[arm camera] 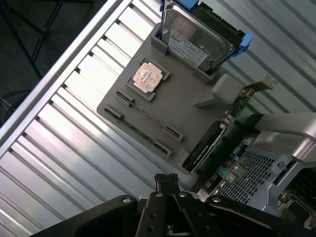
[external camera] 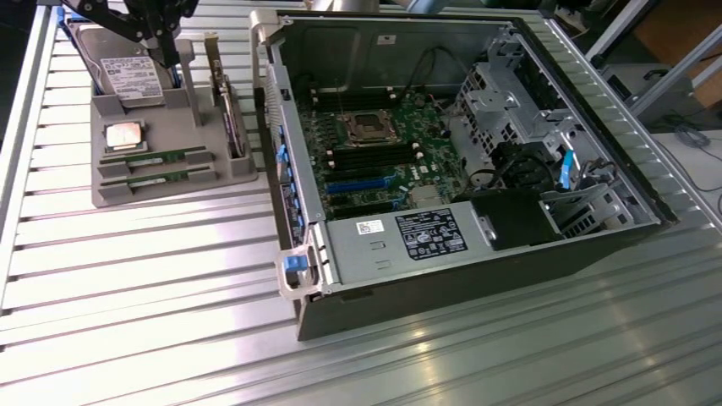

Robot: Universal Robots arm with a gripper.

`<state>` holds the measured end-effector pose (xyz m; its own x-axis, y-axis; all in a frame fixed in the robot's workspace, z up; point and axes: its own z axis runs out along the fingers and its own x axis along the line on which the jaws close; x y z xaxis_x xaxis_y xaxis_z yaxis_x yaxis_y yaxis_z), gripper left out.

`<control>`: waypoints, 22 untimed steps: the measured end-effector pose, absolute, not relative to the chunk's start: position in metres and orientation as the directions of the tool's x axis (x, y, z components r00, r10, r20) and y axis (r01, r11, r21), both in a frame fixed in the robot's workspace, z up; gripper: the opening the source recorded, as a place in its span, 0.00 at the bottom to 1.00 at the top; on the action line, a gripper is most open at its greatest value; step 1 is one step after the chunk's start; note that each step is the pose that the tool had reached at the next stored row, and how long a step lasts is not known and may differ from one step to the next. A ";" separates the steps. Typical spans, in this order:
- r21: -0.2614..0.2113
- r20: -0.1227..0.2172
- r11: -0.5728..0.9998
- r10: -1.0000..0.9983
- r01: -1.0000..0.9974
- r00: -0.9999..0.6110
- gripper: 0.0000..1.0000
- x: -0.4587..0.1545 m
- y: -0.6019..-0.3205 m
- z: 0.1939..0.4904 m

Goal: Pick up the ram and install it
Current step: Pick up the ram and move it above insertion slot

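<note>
Two ram sticks (external camera: 152, 157) stand on edge in the holder (external camera: 169, 127), below and ahead of my closed, empty gripper (arm camera: 165, 180), long axes skewed to it.

No wording can be read anywhere we look. A white printed label (arm camera: 190, 47) covers the face of the hard drive (arm camera: 197, 37), which stands in the grey holder (arm camera: 182, 106) near the worktop's (external camera: 169, 279) edge at the exterior view's left; its lines of print are too fine for us to read. Inside the open computer case (external camera: 474, 292), the power supply (external camera: 361, 258) carries a black label (external camera: 432, 234) with pale print and symbols. Beside it is a small white sticker (external camera: 370, 227), equally unreadable. Any marks on the processor chip (arm camera: 147, 77) and the ram (external camera: 152, 158) escape us too.
</note>
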<state>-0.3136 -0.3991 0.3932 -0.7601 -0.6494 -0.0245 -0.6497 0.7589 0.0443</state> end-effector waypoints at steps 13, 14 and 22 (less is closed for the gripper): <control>0.044 -0.024 0.680 -0.731 -0.731 -0.682 0.10 -0.314 -0.399 0.393; 0.044 -0.024 0.677 -0.735 -0.735 -0.678 0.10 -0.314 -0.399 0.393; 0.044 -0.024 0.624 -0.780 -0.780 -0.625 0.10 -0.314 -0.399 0.393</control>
<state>-0.3136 -0.3991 0.3933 -0.6249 -0.7803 -0.0244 -0.7805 0.6236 0.0443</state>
